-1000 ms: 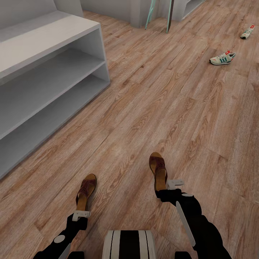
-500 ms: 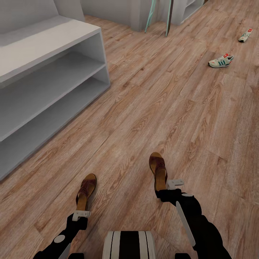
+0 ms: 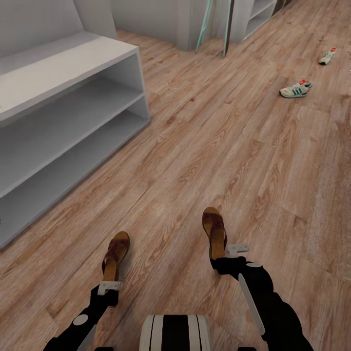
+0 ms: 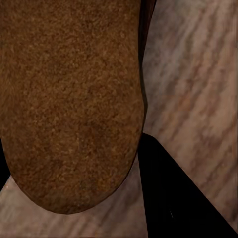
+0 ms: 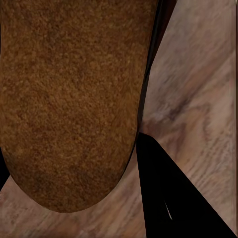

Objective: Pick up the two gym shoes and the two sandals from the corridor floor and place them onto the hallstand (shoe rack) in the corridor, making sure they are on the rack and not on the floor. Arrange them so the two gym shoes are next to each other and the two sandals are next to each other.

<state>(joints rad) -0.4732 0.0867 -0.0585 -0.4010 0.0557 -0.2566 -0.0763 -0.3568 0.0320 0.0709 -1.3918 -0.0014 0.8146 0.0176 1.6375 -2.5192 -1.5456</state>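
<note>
Nearest, the left gripper (image 3: 110,286) clamped the heel of one sandal (image 3: 115,254), and the right gripper (image 3: 225,254) clamped the other sandal (image 3: 214,231); both sandals pointed forward above the wood floor (image 3: 195,161). Further left stood the white shoe rack (image 3: 63,117). Farthest right, two gym shoes (image 3: 296,89) lay apart on the floor.
</note>
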